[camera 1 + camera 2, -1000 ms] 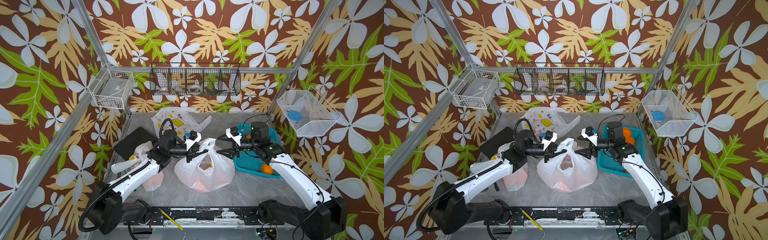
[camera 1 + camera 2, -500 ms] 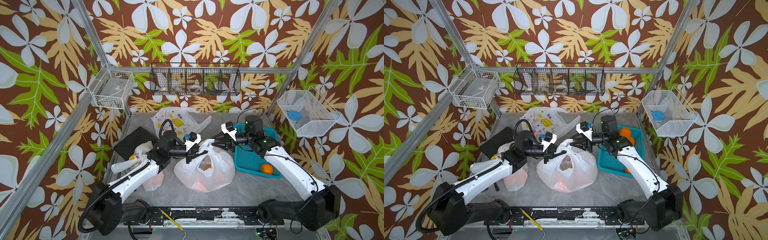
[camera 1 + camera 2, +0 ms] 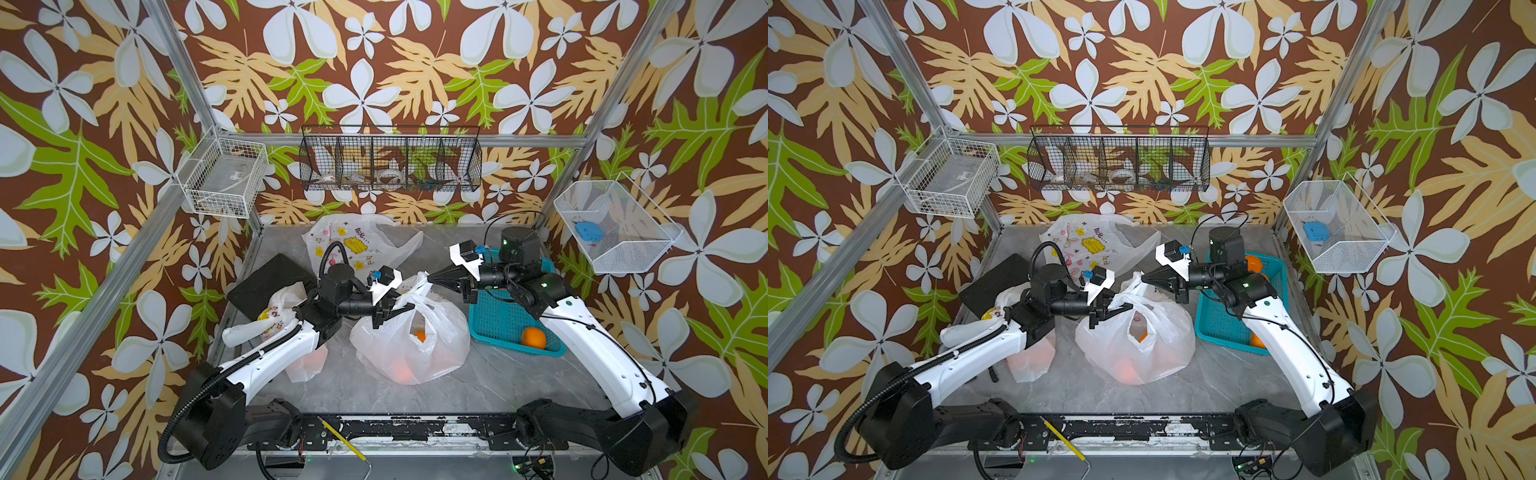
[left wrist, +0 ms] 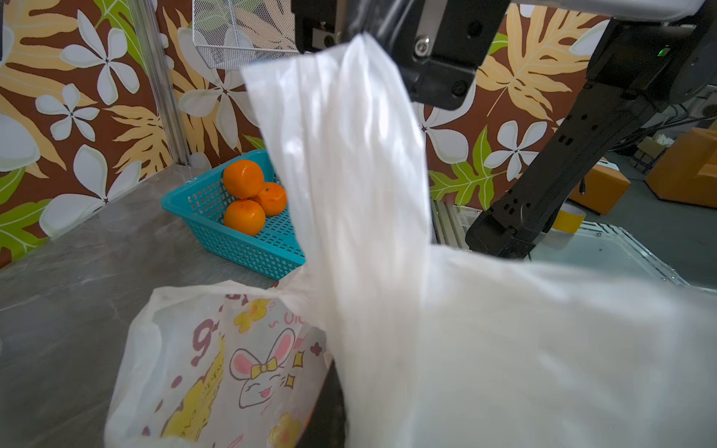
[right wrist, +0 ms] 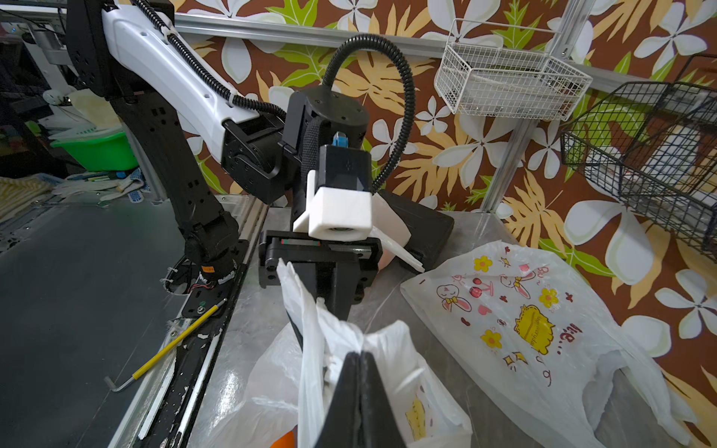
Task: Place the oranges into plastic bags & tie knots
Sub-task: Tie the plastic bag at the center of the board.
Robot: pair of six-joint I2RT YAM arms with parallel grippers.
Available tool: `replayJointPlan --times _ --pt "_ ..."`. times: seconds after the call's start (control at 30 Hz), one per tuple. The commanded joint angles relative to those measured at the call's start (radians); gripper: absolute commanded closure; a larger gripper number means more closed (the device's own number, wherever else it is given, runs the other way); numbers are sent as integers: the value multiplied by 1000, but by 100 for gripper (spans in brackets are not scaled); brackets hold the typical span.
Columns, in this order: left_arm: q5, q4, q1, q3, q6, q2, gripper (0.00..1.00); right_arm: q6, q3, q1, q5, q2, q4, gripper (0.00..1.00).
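Surface: grey marble-pattern tabletop point(image 3: 490, 386), level, seen in both top views.

Items resting on it:
- Middle bag point(image 3: 415, 345), centre, bulging, orange fruit point(image 3: 420, 336) visible through its opening.
- Left bag point(image 3: 305, 365), just beside it, orange tint showing through the plastic, partly hidden by an arm.
- Flat printed bag point(image 3: 357, 241), at the back edge, lying slack.
- Teal lattice basket point(image 3: 494, 316), right side, near the middle bag.
- Black flat pad point(image 3: 270, 278), back left, its near corner meeting the left bag.
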Motion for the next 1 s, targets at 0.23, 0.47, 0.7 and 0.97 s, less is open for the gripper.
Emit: replayJointPlan --times 0.23,0.47,0.7,0.97 --pt "-76 114 14 -57 -47 -43 100 93 -122 1 103 -139 15 100" --pt "-122 151 40 -77 -60 -66 100 247 -362 65 118 -302 87 100" --pt "-123 185 40 -87 -60 -95 100 377 -519 213 221 -265 244 100" --pt "-106 194 40 -124 -6 -135 100 231 -281 212 283 -242 34 81"
